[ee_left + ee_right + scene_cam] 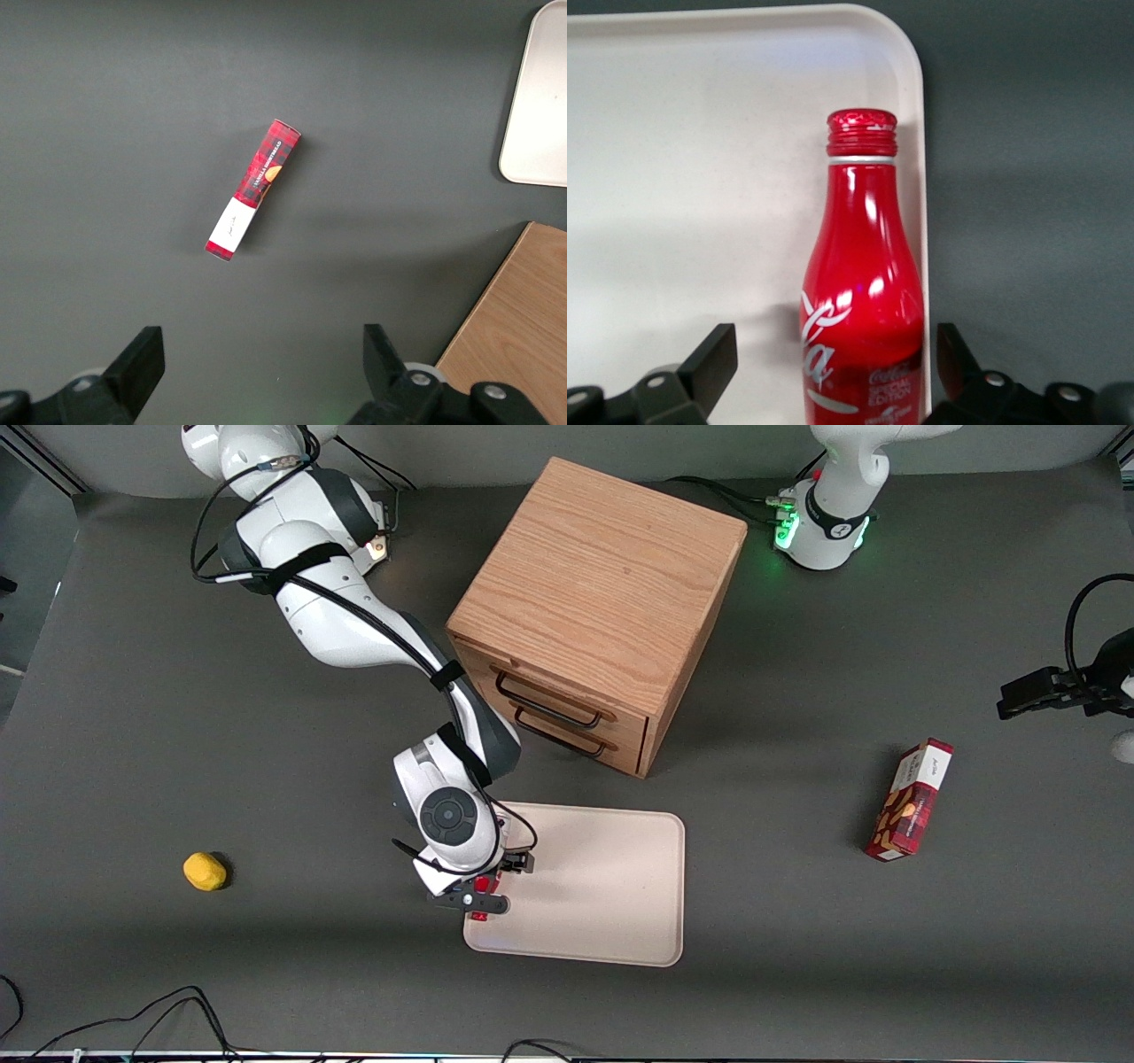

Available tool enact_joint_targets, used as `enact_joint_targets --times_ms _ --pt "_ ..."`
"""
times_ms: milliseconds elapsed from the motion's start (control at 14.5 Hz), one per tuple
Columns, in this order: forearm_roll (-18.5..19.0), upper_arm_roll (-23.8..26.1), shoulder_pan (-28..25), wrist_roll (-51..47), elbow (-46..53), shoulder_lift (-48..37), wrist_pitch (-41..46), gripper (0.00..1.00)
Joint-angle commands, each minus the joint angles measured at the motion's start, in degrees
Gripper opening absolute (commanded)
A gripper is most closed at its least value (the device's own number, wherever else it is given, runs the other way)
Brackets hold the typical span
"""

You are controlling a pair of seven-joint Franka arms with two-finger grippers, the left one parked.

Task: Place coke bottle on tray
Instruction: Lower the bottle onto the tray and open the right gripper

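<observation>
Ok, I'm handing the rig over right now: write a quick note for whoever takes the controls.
Gripper: over the edge of the pale beige rectangular tray nearest the working arm's end, fingers spread wide on either side of the bottle.
Small slim red coke bottle with white script: lies between the fingers, by the tray's rim. Whether it rests fully on the tray can't be told.
Done: bottle brought to the tray.
Left: confirm it sits inside the rim, then retract the arm.
Elsewhere: wooden two-drawer cabinet, red snack box, small yellow object.
</observation>
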State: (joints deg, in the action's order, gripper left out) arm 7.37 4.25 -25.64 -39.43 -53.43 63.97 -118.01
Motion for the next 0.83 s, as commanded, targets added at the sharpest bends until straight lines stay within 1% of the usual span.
enact_joint_targets --times_ms 0,550,688,756 --pt "0.8 -1.1 -0.9 0.3 1.8 0.7 0.3 1.00" --pt "0.7 -1.1 -0.8 0.2 1.7 0.3 0.4 1.00" --pt "0.6 -1.0 -0.6 0.2 1.6 -1.0 1.1 1.00" --pt "0.5 -1.0 -0.2 0.3 0.7 -2.4 3.6 1.00"
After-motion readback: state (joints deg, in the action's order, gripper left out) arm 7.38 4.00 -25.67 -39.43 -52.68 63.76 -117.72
